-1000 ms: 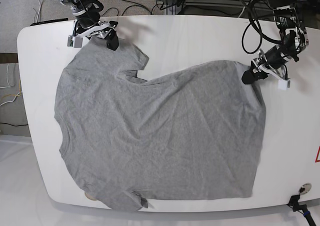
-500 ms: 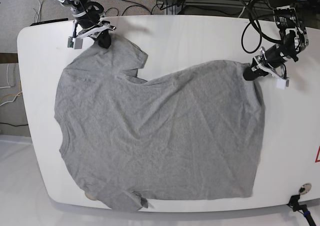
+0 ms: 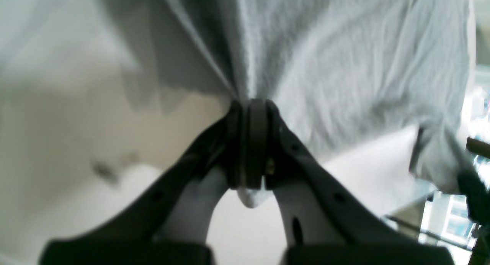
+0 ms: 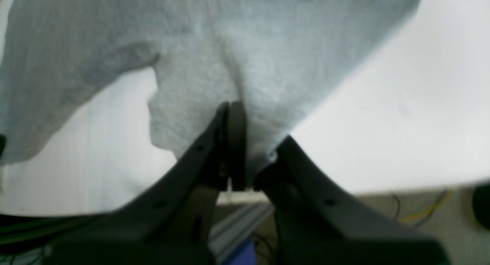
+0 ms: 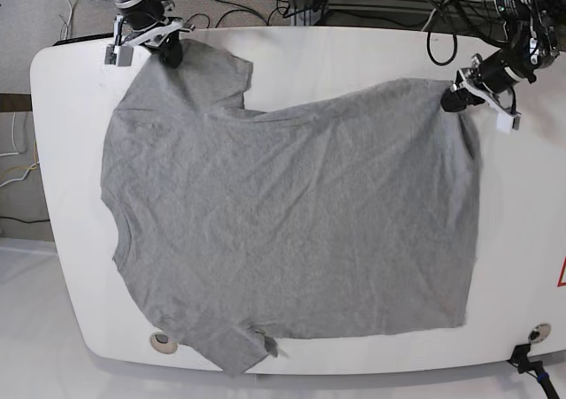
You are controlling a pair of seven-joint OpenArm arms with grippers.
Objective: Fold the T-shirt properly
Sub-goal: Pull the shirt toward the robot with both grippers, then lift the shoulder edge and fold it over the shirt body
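So both your grippers are pinching the T-shirt [image 5: 301, 213] right now, left gripper [image 5: 455, 99] closed on the top corner at the right of the base view, right gripper [image 5: 169, 56] closed on the sleeve end at upper left. Cloth is gathered between each pair of fingertips and hangs creased from your left one. From there your shirt spreads wide over the white table [image 5: 71, 284], with a small flap sticking out past the bottom edge, next to a round metal piece [image 5: 164, 342] at lower left

Grey T-shirt [image 5: 301, 213] spread across the table [image 5: 522, 240], seemingly lightly wrinkled.
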